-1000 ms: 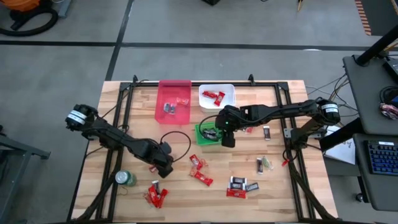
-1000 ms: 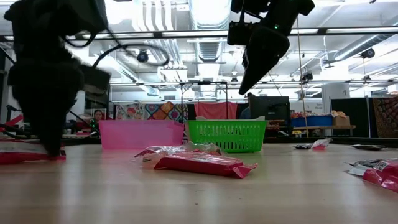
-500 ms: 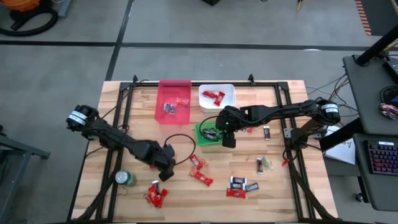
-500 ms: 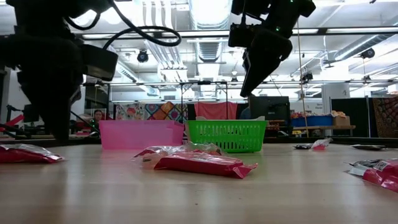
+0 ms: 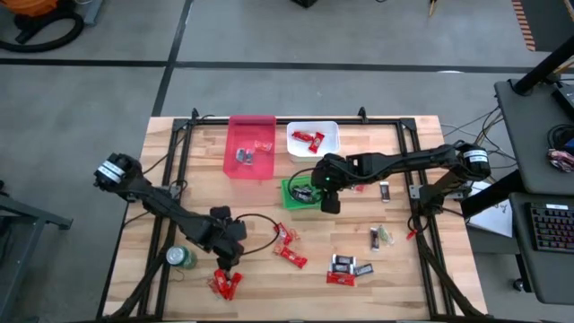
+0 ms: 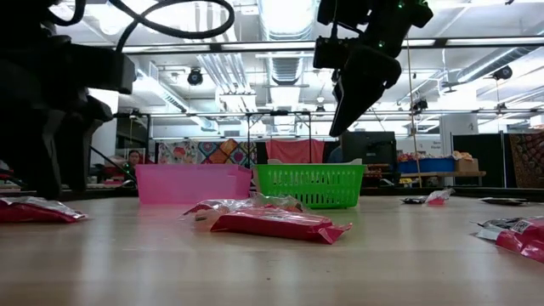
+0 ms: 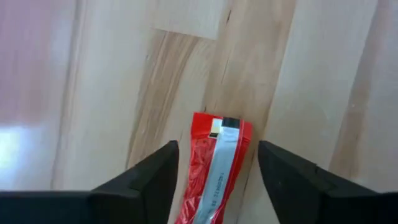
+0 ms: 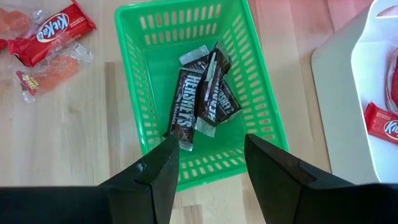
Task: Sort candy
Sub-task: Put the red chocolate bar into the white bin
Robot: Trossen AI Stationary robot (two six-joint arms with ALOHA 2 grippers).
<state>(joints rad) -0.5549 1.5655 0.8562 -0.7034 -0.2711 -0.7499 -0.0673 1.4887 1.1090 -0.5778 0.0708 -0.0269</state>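
My left gripper [image 5: 224,257] [image 7: 217,149] hangs open near the table's front left, pointing down. A red candy [image 7: 214,168] lies flat on the wood between its two fingers, and no finger visibly touches it; red candies [image 5: 226,283] lie just nearer the front edge. My right gripper [image 5: 328,199] [image 8: 211,140] waits open and empty above the green bin [image 8: 134,81], where dark candies [image 8: 202,93] lie. More candy [image 5: 293,257] [image 5: 345,267] is scattered on the table.
A pink bin [image 5: 251,148] and a white bin [image 5: 328,131] with red candy stand at the back, beside the green bin [image 5: 289,190]. A green round can [image 5: 181,257] stands left of my left gripper. A black cable loop [image 5: 256,211] lies mid-table. Black rails run along both sides.
My left gripper has moved toward the table's near left corner, toward the red candies by the can, and has rolled about its own axis. In the low view its fingers stand wider apart now than a second ago.
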